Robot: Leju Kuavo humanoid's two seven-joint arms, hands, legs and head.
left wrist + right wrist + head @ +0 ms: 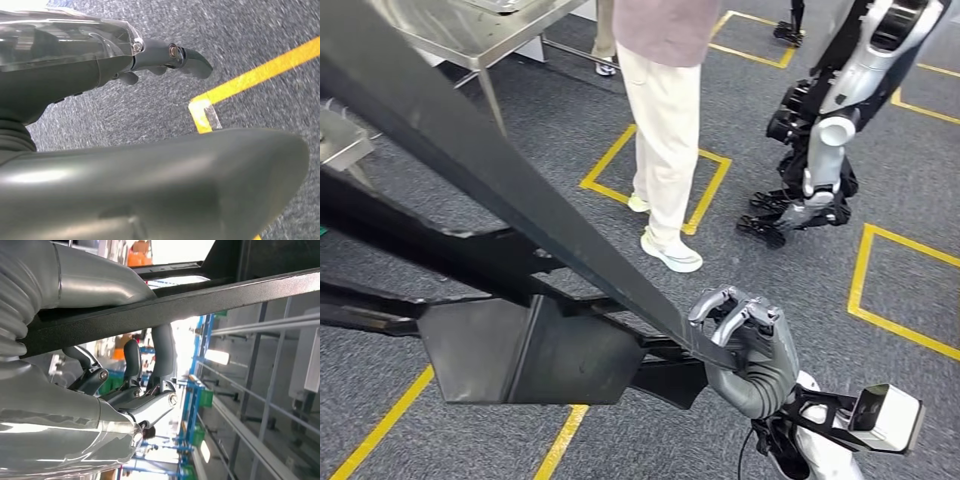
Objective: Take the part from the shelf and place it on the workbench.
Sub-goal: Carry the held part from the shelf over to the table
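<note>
The part is a large black metal frame: a long flat bar (509,190) runs diagonally across the head view, and a dark sheet-metal plate (531,350) hangs below it. My right hand (746,350) grips the bar's lower end, held above the carpet. In the right wrist view its fingers (163,352) curl around the black bar (196,302). My left hand (158,175) hangs over the grey carpet with fingers stretched out and nothing in it. A steel workbench (475,35) stands at the far left, beyond the part.
A person in cream trousers (666,130) stands on the carpet straight ahead, close to the bench. Another humanoid robot (833,120) stands at the right. Yellow tape squares (712,190) mark the floor.
</note>
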